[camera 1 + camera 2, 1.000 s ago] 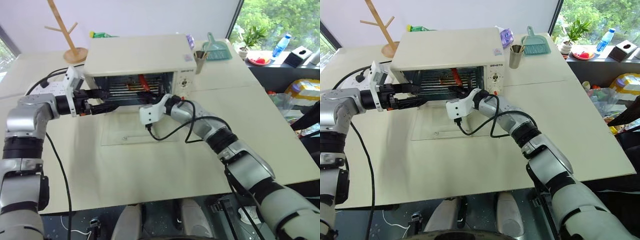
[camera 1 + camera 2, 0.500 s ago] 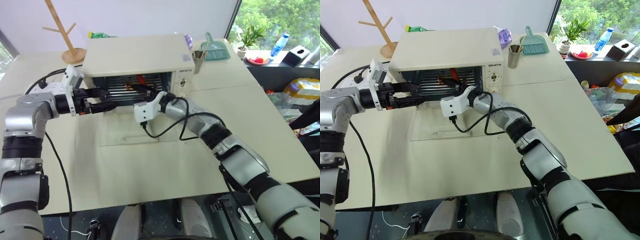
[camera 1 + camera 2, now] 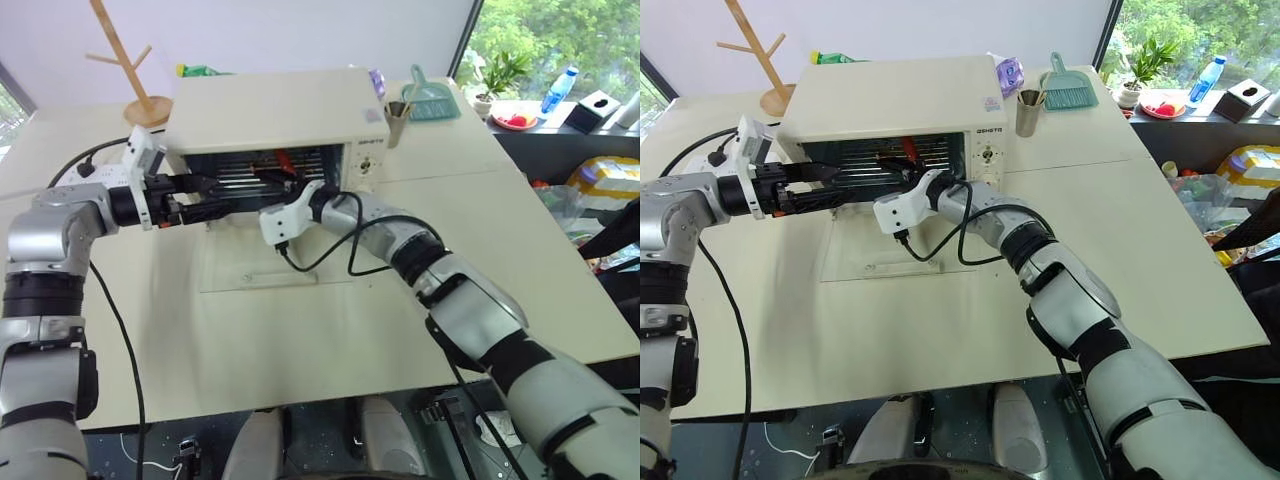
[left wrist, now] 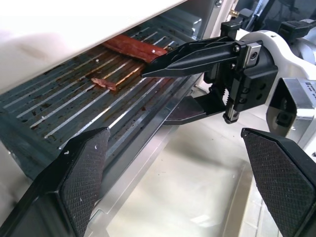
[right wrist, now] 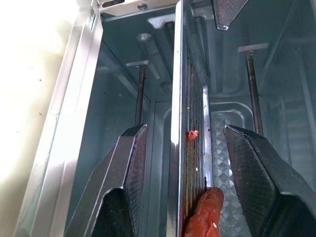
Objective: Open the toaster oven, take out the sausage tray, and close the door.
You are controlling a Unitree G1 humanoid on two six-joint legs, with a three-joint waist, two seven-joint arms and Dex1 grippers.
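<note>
Metal tray (image 5: 190, 148) edge sits between the parted right gripper (image 4: 170, 84) fingers, seemingly ungripped; next clamp, pull; left gripper (image 3: 205, 198) gapes.

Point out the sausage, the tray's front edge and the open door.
sausage (image 4: 132, 48), left wrist view, its middle.
sausage tray (image 4: 143, 136), left wrist view, front rim.
door (image 3: 262, 262), left eye view, glass pane lying flat.

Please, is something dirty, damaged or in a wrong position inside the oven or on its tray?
Nothing looks damaged or askew. The sausage tray carries dark greasy streaks and a small loose reddish scrap, apart from the sausage. The door lies flat open.
</note>
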